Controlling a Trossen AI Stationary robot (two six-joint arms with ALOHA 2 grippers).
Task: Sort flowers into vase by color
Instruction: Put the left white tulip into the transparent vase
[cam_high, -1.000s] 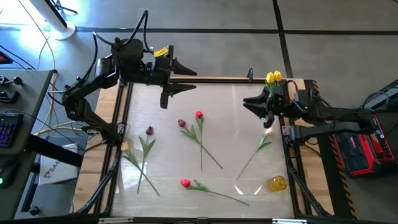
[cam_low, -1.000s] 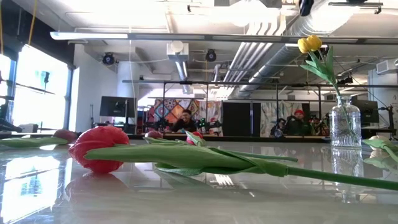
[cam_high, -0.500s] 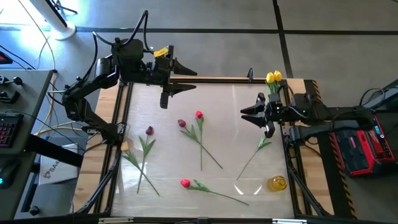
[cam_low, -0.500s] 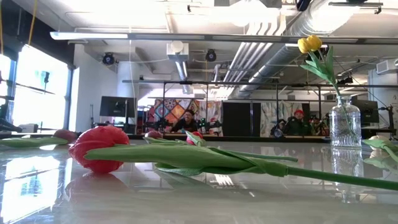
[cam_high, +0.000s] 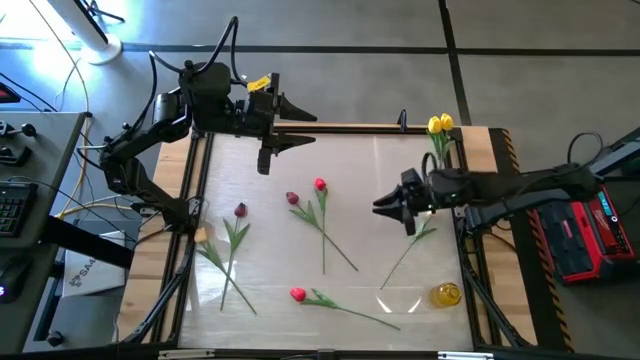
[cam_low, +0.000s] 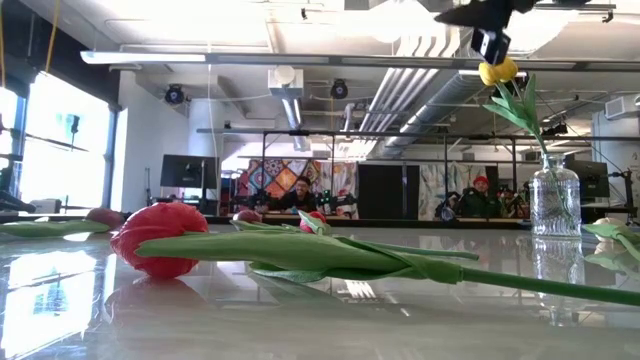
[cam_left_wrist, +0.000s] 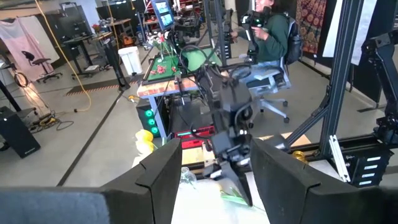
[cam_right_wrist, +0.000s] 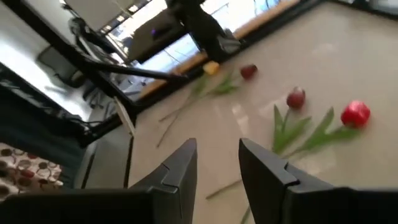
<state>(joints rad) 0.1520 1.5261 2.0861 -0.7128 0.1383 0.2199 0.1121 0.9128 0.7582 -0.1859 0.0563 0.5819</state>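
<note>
Several tulips lie flat on the pale table (cam_high: 360, 150): a red one (cam_high: 320, 184), two maroon ones (cam_high: 292, 198) (cam_high: 240, 210), a red one (cam_high: 297, 294) near the front and a pale one (cam_high: 203, 238) at the left. Two yellow tulips stand by their stems in the glass vase (cam_low: 555, 195) at the far right. My right gripper (cam_high: 392, 210) hangs open above the table left of the vase, over the head end of a flower whose stem (cam_high: 400, 262) shows. My left gripper (cam_high: 300, 128) waits open, high over the far edge.
A small yellow object (cam_high: 446, 294) lies near the front right corner. The wooden frame (cam_high: 500, 150) borders the table. In the right wrist view the red (cam_right_wrist: 356, 114) and maroon (cam_right_wrist: 296, 98) heads lie ahead of the fingers. People sit in the room beyond.
My right gripper has left the vase's side, going toward the table's left and near edges and sinking, while rolling and tipping. It now shows at the top of the low view. Its finger gap looks unchanged. The flowers lie as before.
</note>
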